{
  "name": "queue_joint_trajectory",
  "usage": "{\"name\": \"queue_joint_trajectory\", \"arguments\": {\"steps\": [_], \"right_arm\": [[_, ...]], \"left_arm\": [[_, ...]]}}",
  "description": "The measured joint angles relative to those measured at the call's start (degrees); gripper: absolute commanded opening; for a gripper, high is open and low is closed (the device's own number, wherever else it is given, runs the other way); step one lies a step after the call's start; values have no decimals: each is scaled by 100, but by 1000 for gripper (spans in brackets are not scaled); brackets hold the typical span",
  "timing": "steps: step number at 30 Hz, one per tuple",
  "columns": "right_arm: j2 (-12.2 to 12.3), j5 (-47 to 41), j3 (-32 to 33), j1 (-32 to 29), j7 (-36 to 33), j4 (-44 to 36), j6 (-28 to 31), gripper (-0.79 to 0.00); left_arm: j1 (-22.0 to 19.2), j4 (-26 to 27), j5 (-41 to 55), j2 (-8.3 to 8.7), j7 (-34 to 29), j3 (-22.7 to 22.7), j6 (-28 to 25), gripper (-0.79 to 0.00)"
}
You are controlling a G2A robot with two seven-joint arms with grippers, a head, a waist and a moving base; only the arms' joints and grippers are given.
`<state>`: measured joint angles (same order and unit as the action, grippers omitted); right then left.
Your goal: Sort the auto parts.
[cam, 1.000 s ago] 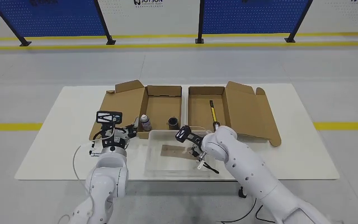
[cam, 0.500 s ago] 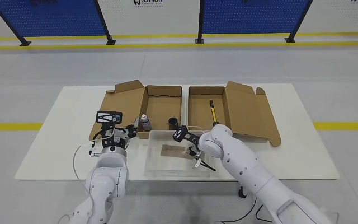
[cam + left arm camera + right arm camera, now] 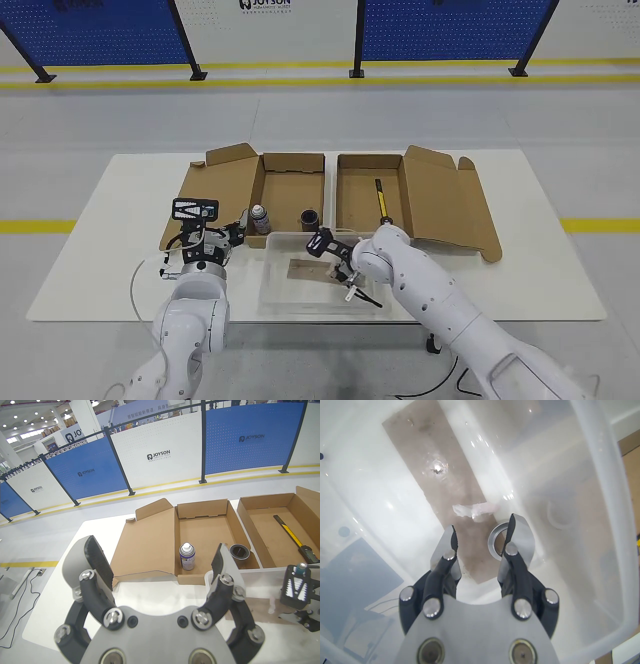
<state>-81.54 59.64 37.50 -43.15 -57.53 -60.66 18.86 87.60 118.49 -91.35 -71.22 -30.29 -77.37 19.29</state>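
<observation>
Pick step in hand: your right gripper (image 3: 482, 523), jaws parted and empty, hangs in the four-o'clock part of the clear plastic bin (image 3: 605, 455), the silver metal ring (image 3: 492, 540) on its floor under one jaw, so you should centre over it before closing.

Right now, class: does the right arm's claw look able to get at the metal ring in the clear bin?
Probably yes. The right claw hangs open inside the clear bin, just above the metal ring; nothing lies between them.
</observation>
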Motion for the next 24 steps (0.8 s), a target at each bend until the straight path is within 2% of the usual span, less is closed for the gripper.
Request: {"name": "queue_joint_trajectory", "arguments": {"steps": [11, 19, 24], "right_arm": [[-40, -400, 47, -78, -203, -303, 183, -382], [-65, -735, 67, -142, -287, -524, 273, -394], [-20, -431, 182, -77, -292, -598, 49, -409]], "left_arm": [[0, 0, 0, 0, 0, 0, 0, 0], [0, 0, 0, 0, 0, 0, 0, 0], [0, 0, 0, 0, 0, 0, 0, 0]]}}
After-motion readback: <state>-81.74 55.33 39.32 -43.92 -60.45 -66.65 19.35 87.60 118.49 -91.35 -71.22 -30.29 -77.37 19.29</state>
